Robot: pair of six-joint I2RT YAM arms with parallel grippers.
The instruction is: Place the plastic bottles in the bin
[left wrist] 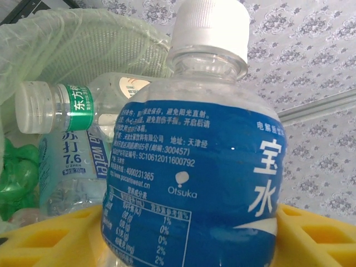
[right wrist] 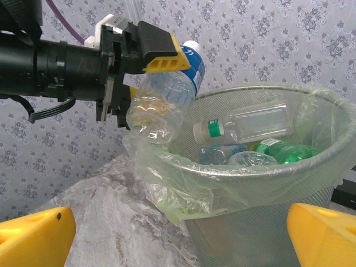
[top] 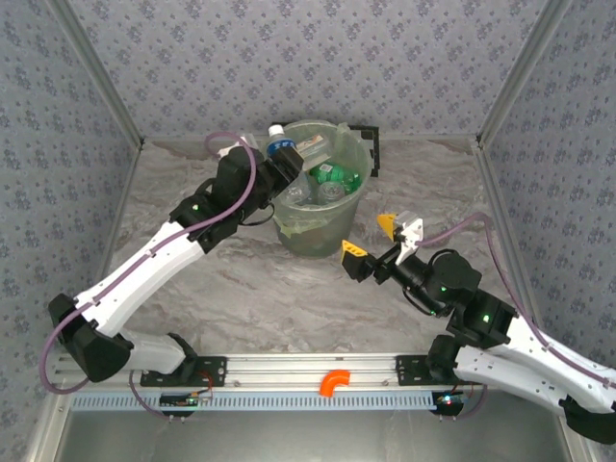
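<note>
Left wrist view crops the base of the clear blue-labelled plastic bottle point(left wrist: 194, 183); left gripper point(right wrist: 149, 78) pinches it over the far-left rim of the round grey mesh bin with a pale-green plastic liner point(top: 313, 236); right gripper point(top: 371, 239) spread, apart.

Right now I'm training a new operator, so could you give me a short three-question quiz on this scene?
1. True or false: the left tool grips a blue-labelled bottle at the rim of the bin.
2. The right tool is: A) open and empty, B) shut on a bottle, C) down inside the bin.
3. Fill in: the held bottle's cap is ____.

Key: 1 true; 2 A; 3 white.
</note>
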